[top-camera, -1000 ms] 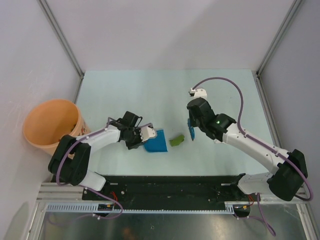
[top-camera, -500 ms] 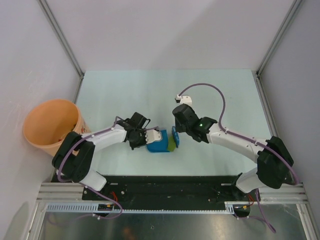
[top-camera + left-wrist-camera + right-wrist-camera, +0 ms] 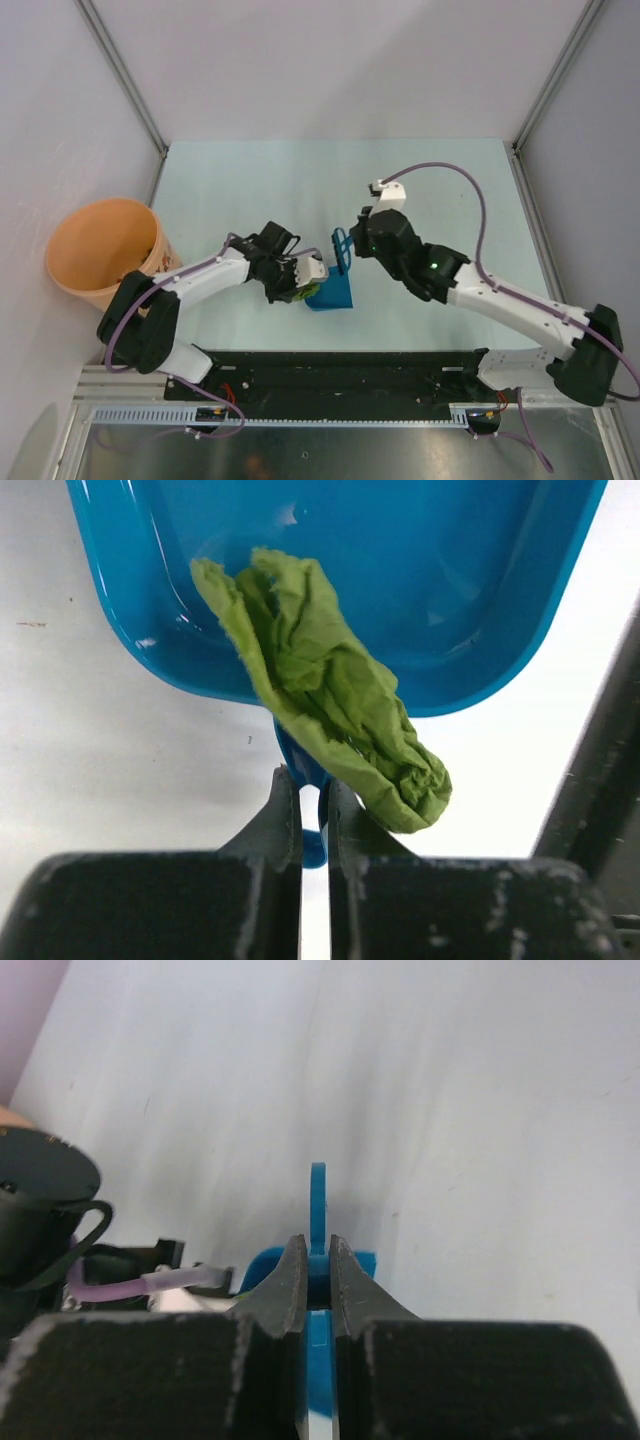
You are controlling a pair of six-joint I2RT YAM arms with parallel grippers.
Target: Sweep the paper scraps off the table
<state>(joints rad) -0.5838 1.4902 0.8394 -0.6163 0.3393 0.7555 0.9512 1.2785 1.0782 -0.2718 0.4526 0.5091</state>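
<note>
One olive-green paper scrap lies crumpled in the blue dustpan, drooping over its near rim toward my left fingers. My left gripper is shut on the dustpan's thin blue handle. In the top view the dustpan is near the front middle of the mint-green table, with the left gripper at its left side. My right gripper is shut on the blue brush. The brush hangs just above the dustpan's far edge. I see no other scraps on the table.
An orange bucket stands off the table's left edge, beside the left arm. A black rail strip runs along the near edge. Grey walls with metal posts close off the back and both sides.
The right arm swept the brush left, pushing the green scrap into the dustpan, then drew back. The left gripper closed on the dustpan handle, and the dustpan has shifted right and tilted.
</note>
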